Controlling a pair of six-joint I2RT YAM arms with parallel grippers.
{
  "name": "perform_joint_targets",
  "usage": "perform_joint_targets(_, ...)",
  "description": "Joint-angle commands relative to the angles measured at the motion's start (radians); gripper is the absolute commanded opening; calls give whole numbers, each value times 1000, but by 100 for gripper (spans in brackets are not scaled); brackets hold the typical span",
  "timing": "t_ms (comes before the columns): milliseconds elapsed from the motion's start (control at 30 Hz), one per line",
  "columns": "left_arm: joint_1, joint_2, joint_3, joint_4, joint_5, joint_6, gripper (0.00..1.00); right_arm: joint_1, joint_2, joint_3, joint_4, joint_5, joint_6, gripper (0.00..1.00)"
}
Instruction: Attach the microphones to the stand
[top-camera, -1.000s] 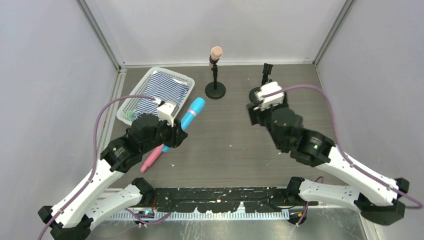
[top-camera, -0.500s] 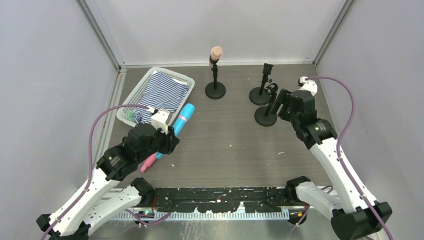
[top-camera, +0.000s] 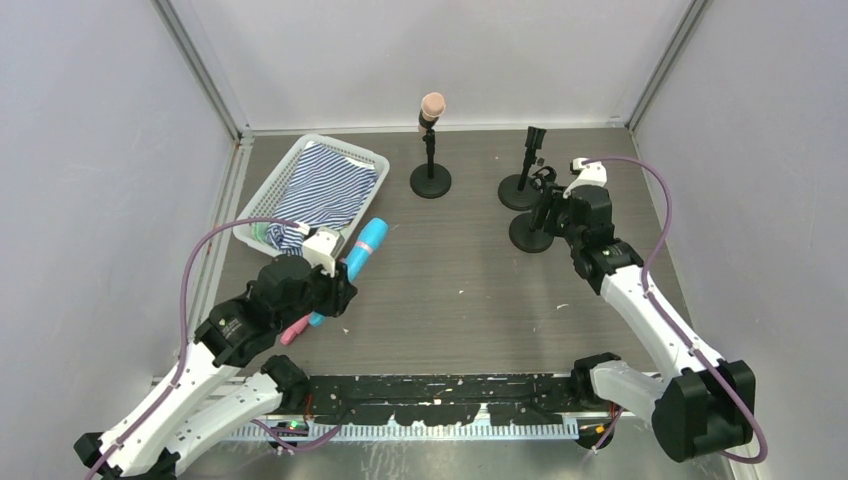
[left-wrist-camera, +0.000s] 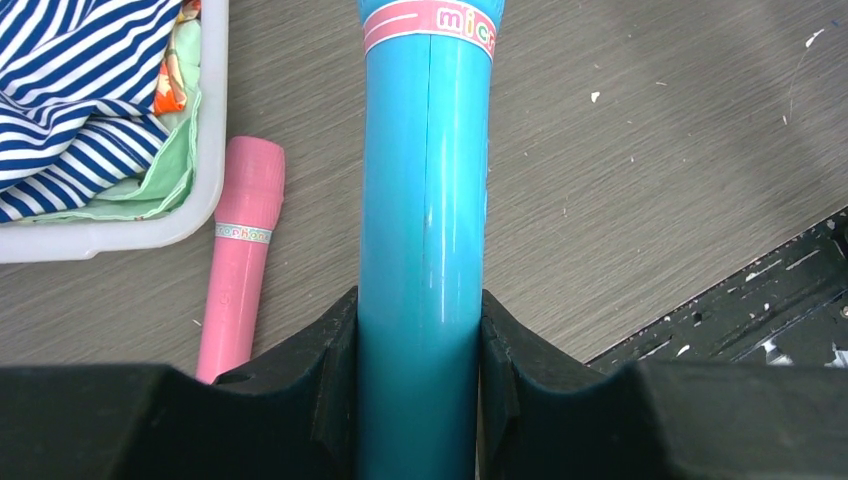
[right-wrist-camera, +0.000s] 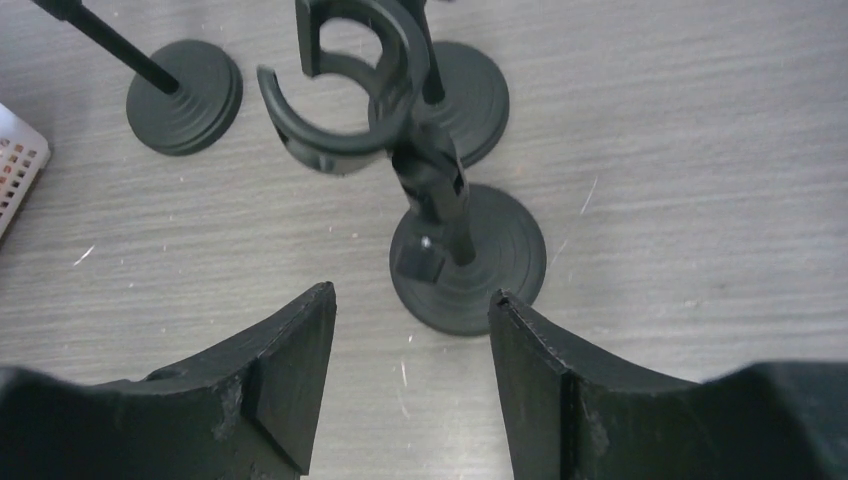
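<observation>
1. The left gripper (left-wrist-camera: 420, 320) is clamped narrow on the blue mic (left-wrist-camera: 425, 180), a finger pressed to each side of its handle.
2. In the top view the blue mic (top-camera: 362, 252) sits left of centre. Its long axis runs from lower left, inside the left gripper (top-camera: 335, 290), to upper right, where the head points past the basket's right side.
3. In the left wrist view that axis runs straight up the frame. A pink band crosses the mic near the top edge, and the head is cut off there.
4. The pink mic (left-wrist-camera: 243, 260) lies flat on the table (left-wrist-camera: 650, 150), just left of the blue one and nearly parallel to it. Its flat end points up the frame, close to the basket's (left-wrist-camera: 215, 120) corner.
5. From above, only the lower-left end of the pink mic (top-camera: 296, 329) shows below the arm.
6. The peach mic (top-camera: 432, 104) stands upright at upper centre, head up, clipped in the left stand (top-camera: 431, 180).
7. The right gripper (right-wrist-camera: 410, 300) is spread wide and holds nothing. The near stand (right-wrist-camera: 468, 270) is just ahead of its gap, with its C-shaped clip (right-wrist-camera: 340, 110) empty.
8. The far stand (right-wrist-camera: 465, 95) is just behind the near one, and its clip is also empty.
9. In the top view the right gripper (top-camera: 548, 205) is at upper right, beside both stands.
10. A striped cloth (top-camera: 325, 185) fills the basket.
</observation>
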Motion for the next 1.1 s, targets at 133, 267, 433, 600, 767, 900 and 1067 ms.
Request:
perform_joint_targets(133,4,6,8,20,8,17,0,-27,99,1,240,-36,-100,65)
perform_joint_targets(267,4,1,6,18,4,18,0,-28,157,22,259,-31,-123,65)
perform_joint_targets(433,4,10,6,16,6,19,0,-36,215,16,327,-9,-156,64)
perform_joint_targets(600,4,24,8,15,12,19,1,-38,269,0,419,-1,-184,61)
perform_joint_targets(767,4,26,7,15,11,17,0,-38,306,-9,483,9,-185,57)
perform_joint_targets(900,4,24,6,16,9,16,0,-37,322,-7,487,-5,-183,49)
perform_joint_targets(1067,4,33,6,16,10,15,0,-37,321,-6,466,-9,-184,36)
